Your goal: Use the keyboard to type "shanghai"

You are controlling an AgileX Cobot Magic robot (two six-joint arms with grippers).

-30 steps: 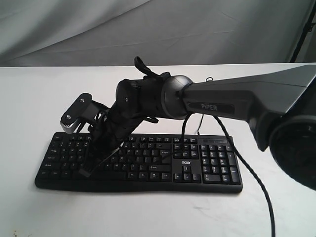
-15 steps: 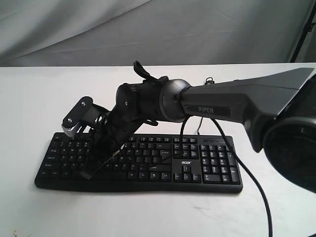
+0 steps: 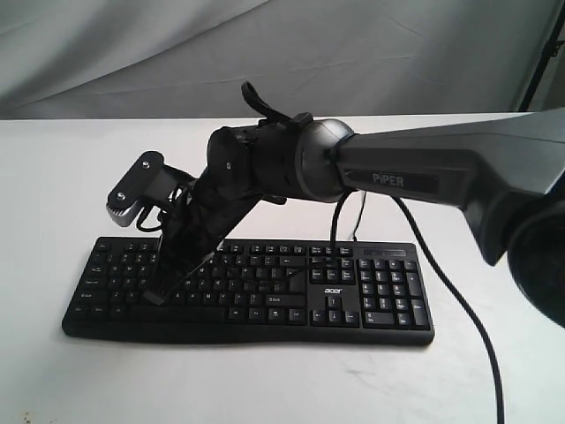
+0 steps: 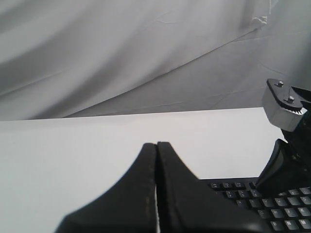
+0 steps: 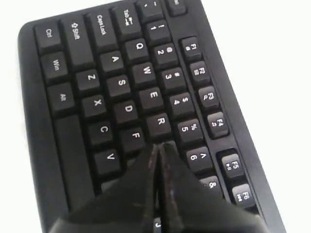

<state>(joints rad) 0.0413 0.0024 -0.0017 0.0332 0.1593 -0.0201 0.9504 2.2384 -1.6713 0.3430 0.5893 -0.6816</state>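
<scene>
Shut tight with nothing between its fingers, my right claw (image 3: 157,296) now has its tip a little higher in the exterior frame than a second ago. The forearm behind it has lifted as well, so its printed label sits further toward the upper right. My right arm (image 3: 424,172) comes in from the right edge and crosses the middle nearly level. It then bends sharply at the wrist, and the claw slants down toward the lower left onto the left half of the keyboard (image 3: 265,296). In the right wrist view the closed tip (image 5: 158,145) sits just beside the F and R keys of the keyboard (image 5: 112,73). I cannot tell whether it is pressing a key or only poised above one. My left claw (image 4: 156,144) is closed too and empty. It is held over bare white worktop (image 4: 73,145), with a corner of the keyboard (image 4: 272,204) at the lower right of its frame. By count there are two claws, both closed, and one keyboard. It lies flat on the worktop (image 3: 71,177) in the lower centre of the exterior frame, lengthwise across it, with the number pad at the right end.
</scene>
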